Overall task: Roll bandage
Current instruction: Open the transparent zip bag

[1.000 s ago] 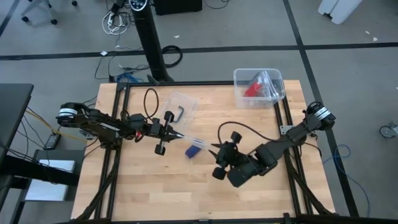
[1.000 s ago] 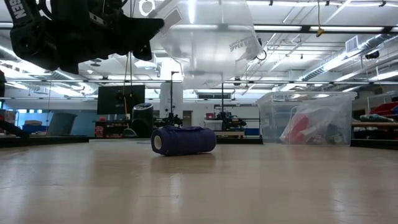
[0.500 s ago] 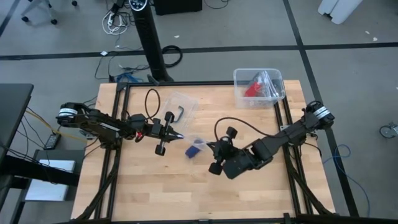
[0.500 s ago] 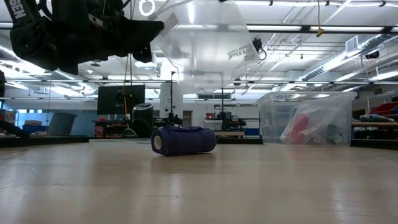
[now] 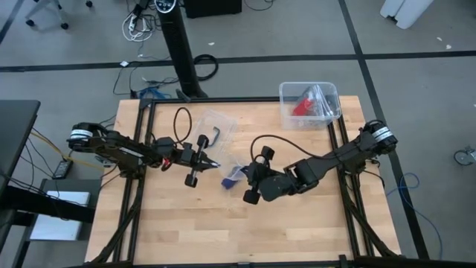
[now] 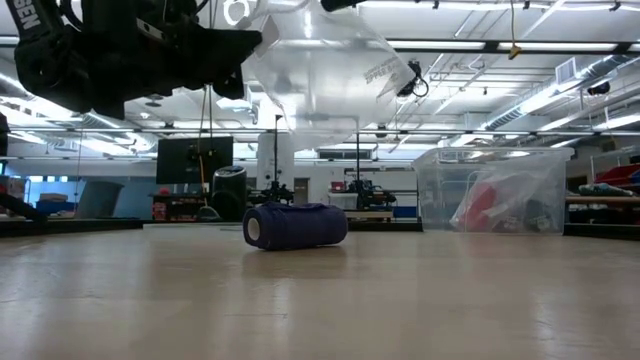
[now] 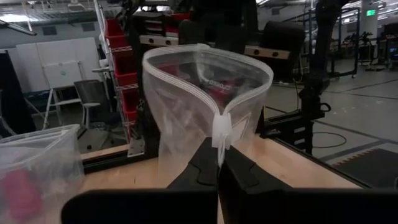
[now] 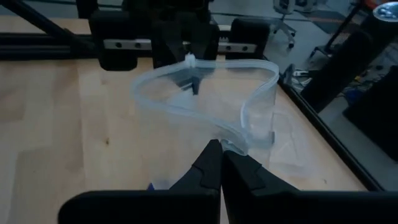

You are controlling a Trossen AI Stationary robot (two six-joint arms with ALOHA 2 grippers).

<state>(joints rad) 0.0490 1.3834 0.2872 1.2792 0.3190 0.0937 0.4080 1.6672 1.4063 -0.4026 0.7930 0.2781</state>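
The bandage [image 5: 232,178] is a small dark blue roll that lies on its side on the wooden table, also seen in the low view [image 6: 295,226]. Above it hangs a clear plastic zip bag [image 6: 320,70] with its mouth open, stretched between my two grippers. My left gripper [image 5: 213,162] is shut on one side of the mouth. My right gripper [image 5: 242,176] is shut on the opposite side. The roll is outside the bag and touches neither gripper. My left gripper pinches the bag's zip rim [image 7: 219,127] between its two shut fingers, at the white seam end of the mouth. The fingers come about level from the table's left. The bag hangs clear of the table. My right gripper pinches the opposite side of the zip rim [image 8: 231,140] between its two shut fingers. It comes slanting down from the table's right. The rim bows open between the two grippers and the bag's body hangs below.
A clear plastic bin [image 5: 309,103] with a red item stands at the back right corner, also in the low view [image 6: 490,190]. Another clear bag [image 5: 213,129] with a dark hook-shaped thing lies behind the left gripper. Bare wood stretches toward the near edge.
My right gripper has moved toward the table's left, up to the bag, and has turned a little at the wrist. It now has the rim that it was short of a second ago. The bag's mouth has shifted slightly. The roll has stayed put.
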